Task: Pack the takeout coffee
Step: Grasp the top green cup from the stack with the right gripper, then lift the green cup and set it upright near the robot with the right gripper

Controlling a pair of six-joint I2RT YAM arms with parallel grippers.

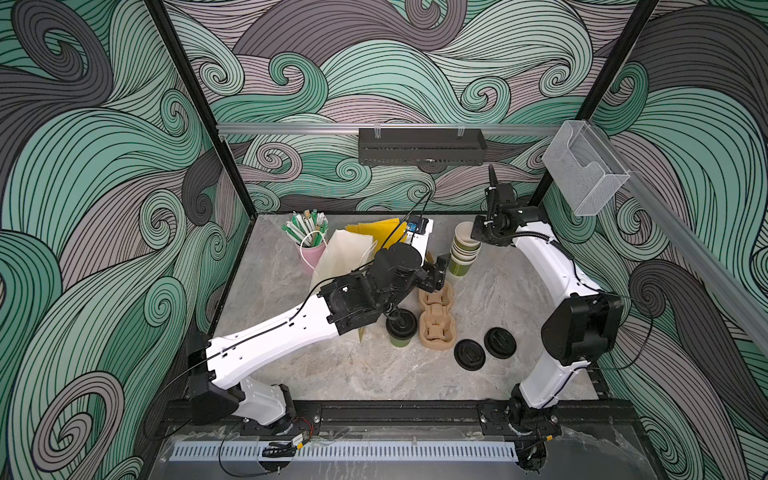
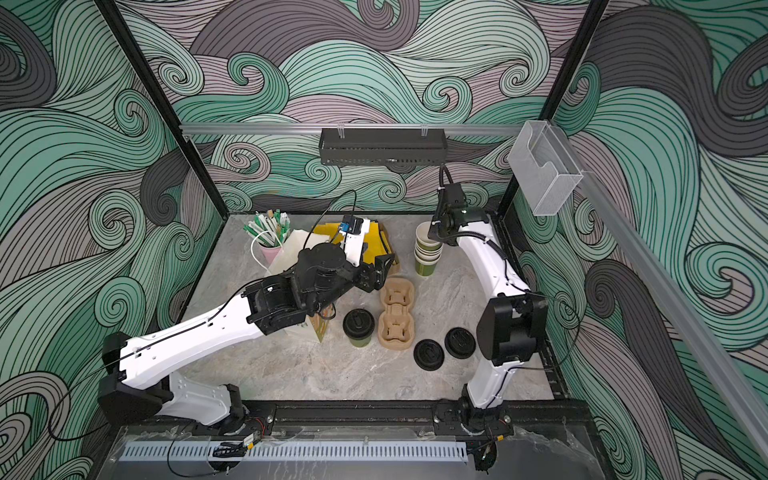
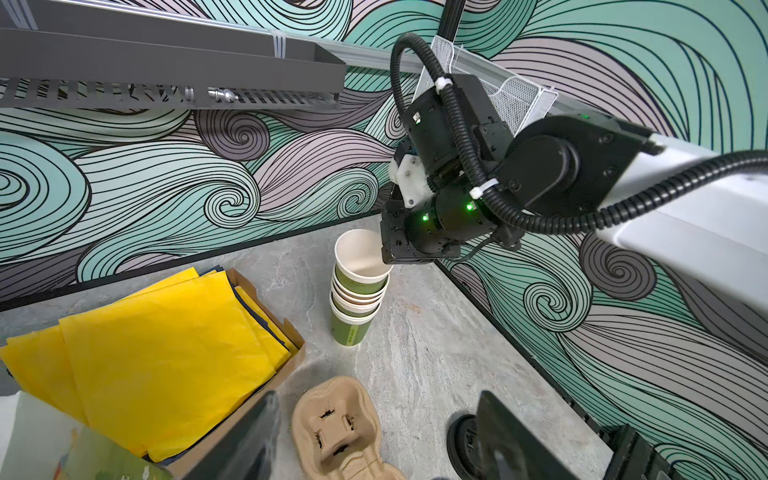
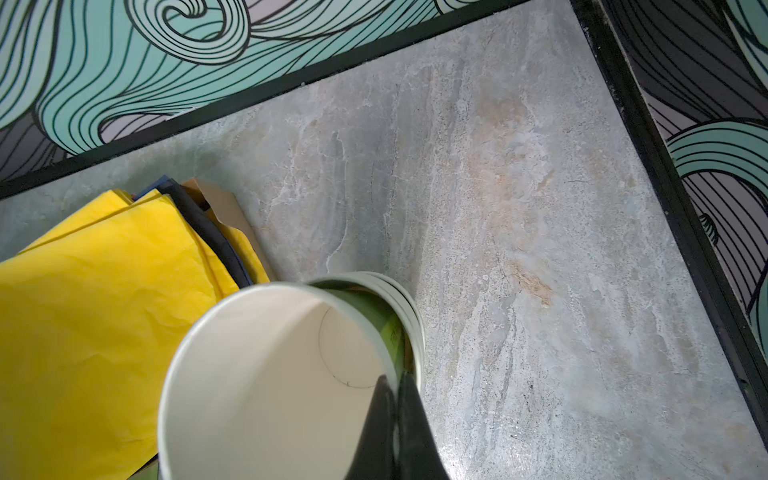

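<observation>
Right, starting at the front rail: both arms rise from their bases, with bare marble tabletop between them. Next back, two loose black lids lie flat side by side near the right arm; their embossing can't be read. The takeout coffee stands upright, lidded, just left of the pulp cup carrier. The left arm reaches diagonally to the middle, and the left gripper hovers over the carrier's far end, jaws wide apart and empty. Further back, the right arm arcs up and folds down onto the stack of cups. The right gripper is clamped on the wall of the top cup, one finger inside, one outside. Print on the lowest cup's green band is too small to read. Open tabletop runs right of the stack to the black frame edge.
</observation>
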